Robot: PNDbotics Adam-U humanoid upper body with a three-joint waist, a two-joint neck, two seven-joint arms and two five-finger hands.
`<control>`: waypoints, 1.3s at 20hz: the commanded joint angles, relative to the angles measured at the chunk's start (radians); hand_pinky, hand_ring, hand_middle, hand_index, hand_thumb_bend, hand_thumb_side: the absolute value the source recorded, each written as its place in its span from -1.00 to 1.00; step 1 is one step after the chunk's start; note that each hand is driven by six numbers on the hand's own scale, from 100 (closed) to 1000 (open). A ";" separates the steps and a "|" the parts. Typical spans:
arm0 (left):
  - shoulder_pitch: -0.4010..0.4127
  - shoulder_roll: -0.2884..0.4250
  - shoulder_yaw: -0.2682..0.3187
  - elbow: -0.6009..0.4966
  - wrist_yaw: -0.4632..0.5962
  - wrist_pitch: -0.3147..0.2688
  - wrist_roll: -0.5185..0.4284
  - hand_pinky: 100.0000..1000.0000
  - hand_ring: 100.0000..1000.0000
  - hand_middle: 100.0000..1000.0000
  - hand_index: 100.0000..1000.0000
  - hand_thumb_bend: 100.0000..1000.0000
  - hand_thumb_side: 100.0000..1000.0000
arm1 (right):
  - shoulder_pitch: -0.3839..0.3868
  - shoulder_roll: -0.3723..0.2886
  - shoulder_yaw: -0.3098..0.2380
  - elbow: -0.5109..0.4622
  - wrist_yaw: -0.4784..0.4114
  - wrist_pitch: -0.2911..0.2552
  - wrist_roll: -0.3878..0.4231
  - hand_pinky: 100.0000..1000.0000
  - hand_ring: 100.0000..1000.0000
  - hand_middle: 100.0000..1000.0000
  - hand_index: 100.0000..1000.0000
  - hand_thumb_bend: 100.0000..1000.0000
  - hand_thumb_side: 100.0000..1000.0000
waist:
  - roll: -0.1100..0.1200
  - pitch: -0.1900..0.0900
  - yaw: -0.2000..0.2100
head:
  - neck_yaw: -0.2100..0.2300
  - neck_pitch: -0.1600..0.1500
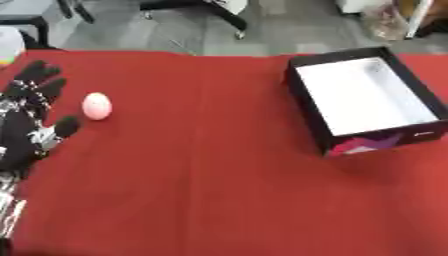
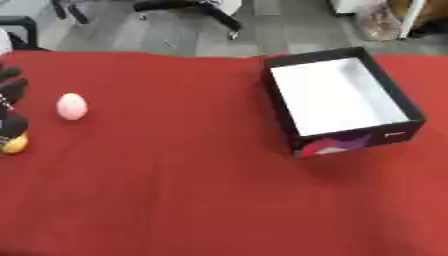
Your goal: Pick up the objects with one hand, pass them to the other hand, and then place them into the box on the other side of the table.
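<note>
- My L hand: fingers straight and spread, pointing away from me, thumb out to the side toward the egg. Released, nothing held in it.
- L eye view gives nearly the whole hand plus a bit of silver forearm down the left edge; R eye view clips it to a few dark fingers at the left border.
- R eye view only: a small yellow-orange thing at the left edge, on the table below the dark hand. Can't tell what it is, and can't see it in the L eye view.
- Pale pink egg-shaped obj sits on the red cloth just beside the hand, between fingers and thumb tip, not touching either as far as I can see.
- R hand: not in either view, so no word on its fingers.
- Box: black walls, white floor, open top, sits on the right side of the table, well apart from the egg. Looks empty inside. Near wall has a pink/purple print, w/ a small white mark further right, too blurred to read.
- Box lies slightly askew to the table edge, far corners toward the back.
- Beyond the cloth: grey floor, black chair legs w/ castors.
</note>
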 commanded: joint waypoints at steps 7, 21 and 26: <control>0.004 0.174 0.029 -0.047 0.024 -0.030 0.033 1.00 0.75 0.67 0.87 0.79 -0.45 | -0.016 -0.081 -0.016 -0.023 0.014 -0.019 -0.012 0.87 1.00 1.00 0.93 0.04 -0.33 | 0.031 0.030 -0.003 | 0.108 -0.073; -0.038 0.405 0.030 0.060 -0.002 -0.017 0.026 0.98 0.76 0.64 0.84 0.81 -0.54 | -0.023 -0.108 -0.016 -0.025 0.031 -0.032 -0.016 0.87 1.00 1.00 0.93 0.04 -0.34 | 0.043 0.060 -0.007 | 0.105 -0.082; -0.112 0.495 0.012 0.209 -0.021 0.009 -0.001 0.96 0.76 0.63 0.82 0.81 -0.57 | -0.022 -0.112 -0.012 -0.022 0.037 -0.041 -0.013 0.87 1.00 1.00 0.93 0.04 -0.34 | 0.039 0.068 -0.012 | 0.075 -0.077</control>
